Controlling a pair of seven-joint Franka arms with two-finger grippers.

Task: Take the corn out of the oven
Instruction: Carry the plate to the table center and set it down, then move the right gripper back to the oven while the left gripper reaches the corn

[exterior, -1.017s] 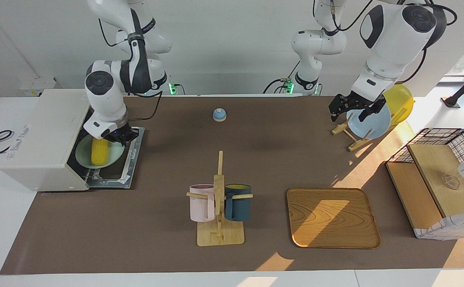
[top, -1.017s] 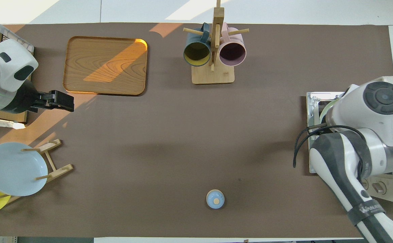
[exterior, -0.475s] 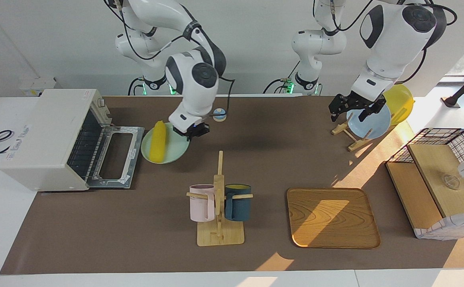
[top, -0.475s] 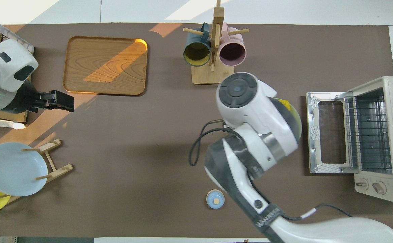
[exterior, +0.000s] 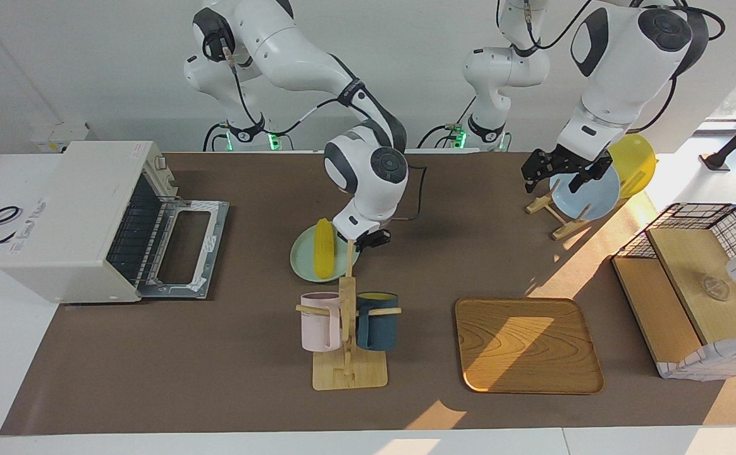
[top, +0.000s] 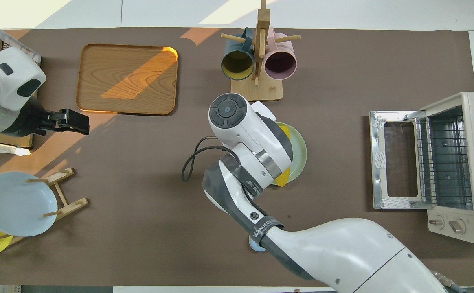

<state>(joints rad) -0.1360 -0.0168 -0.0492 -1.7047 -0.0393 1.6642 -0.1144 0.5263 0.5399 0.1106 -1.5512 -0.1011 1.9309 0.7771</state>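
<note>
Corn point(exterior: 324, 248) lies on a pale green plate point(exterior: 303, 264) outside the oven point(exterior: 83, 218), mid-worktop, at the mug rack's point(exterior: 347, 328) twelve o'clock in the facing view. Right hand point(exterior: 368, 239) grips the plate's rim, so only setting down looks left; left hand point(exterior: 561, 169) waits open over the gap between the plate stand point(exterior: 554, 212) and the wooden tray

Yellow corn point(exterior: 324, 248), pale green plate point(exterior: 305, 262), white oven point(exterior: 77, 218)

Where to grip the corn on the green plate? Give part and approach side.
Grip the corn across its middle, coming straight down from above. It lies flat on the green plate, long axis running toward the robots, so its narrow width fits a pincer. The right pincer sits at the plate's rim.
</note>
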